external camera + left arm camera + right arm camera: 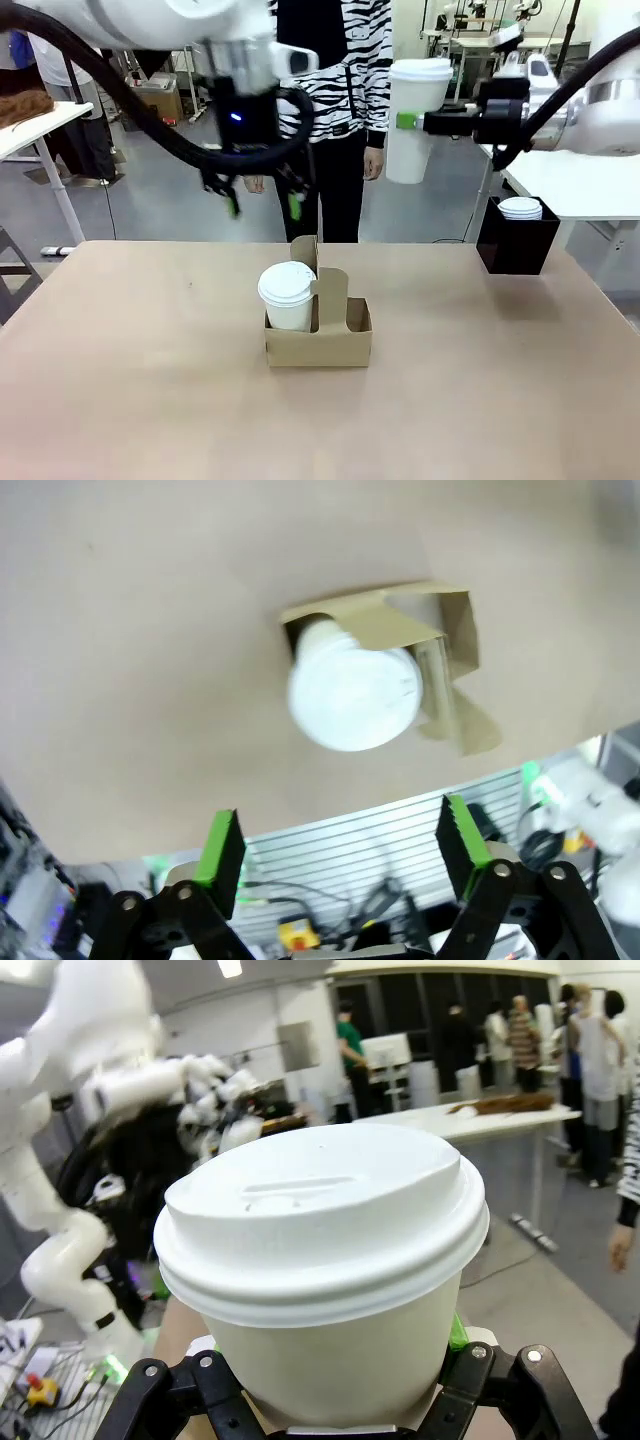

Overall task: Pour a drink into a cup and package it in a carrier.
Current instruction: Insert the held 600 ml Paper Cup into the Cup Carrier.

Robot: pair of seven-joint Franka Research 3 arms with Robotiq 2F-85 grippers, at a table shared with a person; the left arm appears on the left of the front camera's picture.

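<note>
Left gripper point(264, 205), jaws wide open, hovers clear above the lidded cup point(287, 295) seated at nine o'clock in the carrier point(320, 342). Right gripper point(412, 122) clamps a second cup point(420, 88) aloft at two o'clock. Bare table point(140, 390) lies all round.

Two white lidded cups: a first cup point(288, 297) at the worktop's point(120, 380) centre, a second cup point(412, 120) up at two o'clock. One brown carrier point(320, 342). One black box point(517, 250) at three o'clock, with one stack of lids point(520, 208). Two grippers: left gripper point(264, 205), right gripper point(320, 1380). One person point(335, 80) at twelve o'clock.
</note>
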